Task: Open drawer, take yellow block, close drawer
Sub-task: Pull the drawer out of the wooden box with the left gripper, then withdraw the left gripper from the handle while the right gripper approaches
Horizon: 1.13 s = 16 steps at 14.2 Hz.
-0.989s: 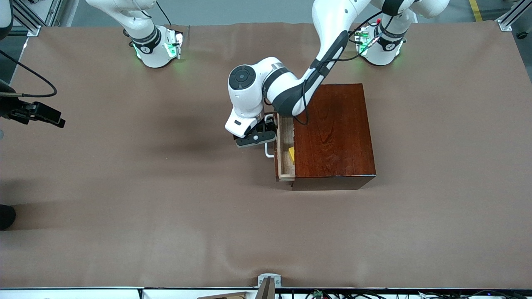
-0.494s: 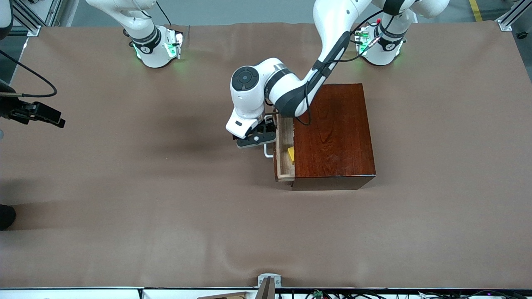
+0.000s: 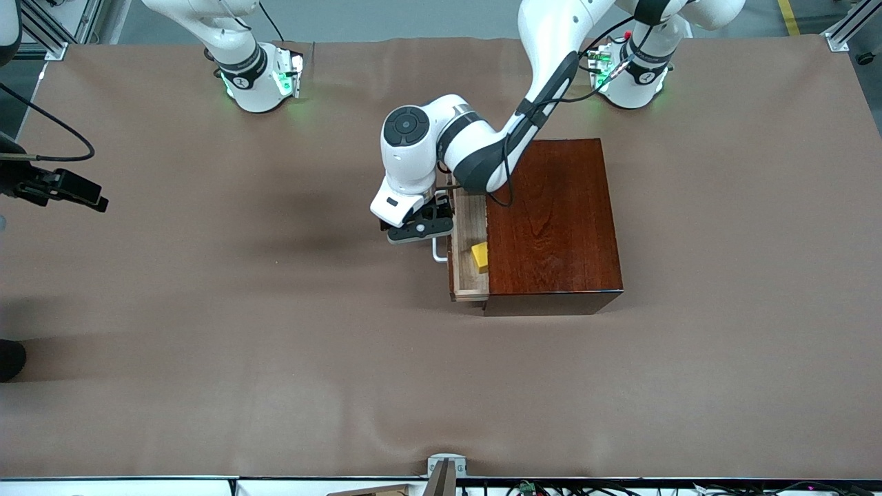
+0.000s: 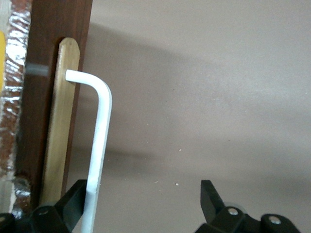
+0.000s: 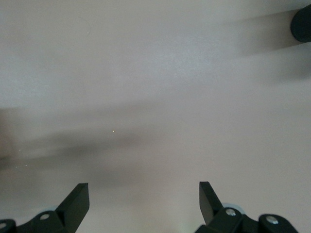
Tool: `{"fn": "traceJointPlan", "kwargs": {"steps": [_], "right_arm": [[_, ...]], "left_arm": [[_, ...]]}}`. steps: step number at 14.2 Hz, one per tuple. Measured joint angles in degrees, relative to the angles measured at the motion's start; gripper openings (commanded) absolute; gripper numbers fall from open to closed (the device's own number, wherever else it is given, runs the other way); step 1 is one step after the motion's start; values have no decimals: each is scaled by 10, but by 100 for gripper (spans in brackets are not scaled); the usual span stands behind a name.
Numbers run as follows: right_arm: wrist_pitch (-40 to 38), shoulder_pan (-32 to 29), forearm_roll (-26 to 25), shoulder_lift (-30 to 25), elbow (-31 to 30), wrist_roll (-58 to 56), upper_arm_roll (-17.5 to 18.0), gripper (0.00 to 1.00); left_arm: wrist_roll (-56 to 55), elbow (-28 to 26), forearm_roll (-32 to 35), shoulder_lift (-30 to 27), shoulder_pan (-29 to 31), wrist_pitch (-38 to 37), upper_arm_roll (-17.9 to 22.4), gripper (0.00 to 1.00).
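Note:
The drawer (image 3: pixel 468 224) stands partly pulled out of the glossy reddish-brown box (image 3: pixel 551 220), toward the right arm's end of the table. The yellow block (image 3: pixel 479 256) lies in the pale-wood tray, next to the box's edge. My left gripper (image 3: pixel 420 231) is open at the white handle (image 3: pixel 439 253). In the left wrist view the handle bar (image 4: pixel 99 141) runs along the inside of one finger (image 4: pixel 75 199), with the left gripper (image 4: pixel 144 199) spread wide. A sliver of the block (image 4: pixel 2 58) shows there. My right gripper (image 3: pixel 69 189) is open and empty (image 5: pixel 144 199), waiting above the table's right-arm end.
The brown table cover (image 3: pixel 275 344) stretches around the box. Both arm bases (image 3: pixel 258 79) stand along the table's edge farthest from the front camera. A metal bracket (image 3: pixel 444 468) sits at the edge nearest the camera.
The drawer has slid farther out toward the right arm's end, showing more of the yellow block. My left gripper moved the same way with the handle. The right arm has not moved.

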Motion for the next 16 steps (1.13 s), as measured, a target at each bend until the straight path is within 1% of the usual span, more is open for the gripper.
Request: {"fn": "traceJointPlan", "kwargs": {"steps": [6,9,12,14,16], "right_arm": [[0,0,0,0,0,0,0,100],[0,0,0,0,0,0,0,100],[0,0,0,0,0,0,0,100],[0,0,0,0,0,0,0,100],[0,0,0,0,0,0,0,100]], "left_arm": [[29,0,0,0,0,19,-8,100],[45,-8,-1,1,-1,93,-21,100],[63,4,-13,11,-5,176,-39,100],[63,9,-13,16,-13,196,-43,100],[63,12,-13,17,-18,201,-43,100]]}}
